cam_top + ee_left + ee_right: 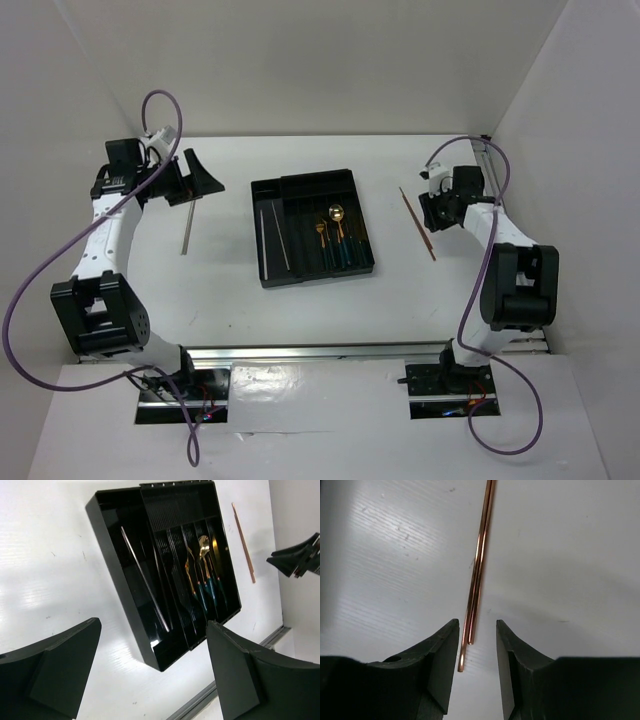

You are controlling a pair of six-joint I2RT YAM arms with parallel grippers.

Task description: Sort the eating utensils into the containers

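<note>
The sorting is judged to be partly done. At the far left, the left claw (197,182) is held wide apart with nothing between its fingers, above the table (230,300) and well to the left of the tray (266,281). A loose pair of silver chopsticks (186,228) is seen on the table just near-side of that claw, outside the tray, so it is counted as left to sort.

In the middle, two stowed silver chopsticks lie in the tray's long left compartment. To their right, a gold spoon (337,213) and a gold fork (321,231) with dark green handles lie lengthwise in the narrow compartments. Further green handles can be made out beside them, but their number cannot be told for certain.

To the right of the tray, a pair of copper chopsticks (476,580) lies side by side on the table, not yet sorted. The right claw (477,630) is set low over their near ends: the two tips lie on the table below the narrow gap between its fingers, one a little ahead of the other. A sliver of table shows on each side, so the fingers are judged not to be pressing on the sticks. Roughly four pieces are thus taken to be left.
</note>
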